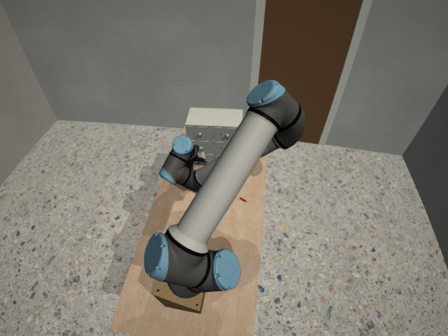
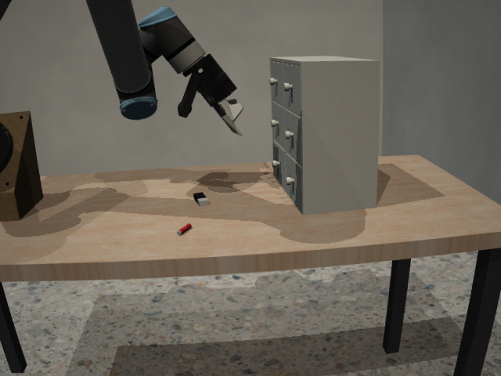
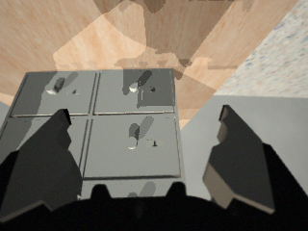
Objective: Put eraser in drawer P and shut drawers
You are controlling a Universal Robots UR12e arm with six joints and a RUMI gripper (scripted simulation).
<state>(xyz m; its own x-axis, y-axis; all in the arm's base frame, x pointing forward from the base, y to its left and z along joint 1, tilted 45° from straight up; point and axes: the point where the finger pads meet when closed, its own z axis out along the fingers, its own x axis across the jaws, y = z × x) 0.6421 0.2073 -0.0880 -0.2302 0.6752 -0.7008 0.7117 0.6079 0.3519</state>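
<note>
The eraser (image 2: 201, 198), a small black and white block, lies on the table left of the chest. The grey chest (image 2: 323, 133) stands upright at the table's far end, with all its drawers shut and a white knob on each; it also shows in the top view (image 1: 213, 131). My gripper (image 2: 210, 117) is open and empty, in the air left of the chest's front, level with the middle drawers. In the wrist view the open fingers frame the drawer fronts (image 3: 132, 144). I cannot read the drawer marks.
A small red cylinder (image 2: 184, 229) lies on the table nearer the front edge; it also shows in the top view (image 1: 242, 199). The arm's brown base block (image 2: 16, 165) stands at the left end of the table.
</note>
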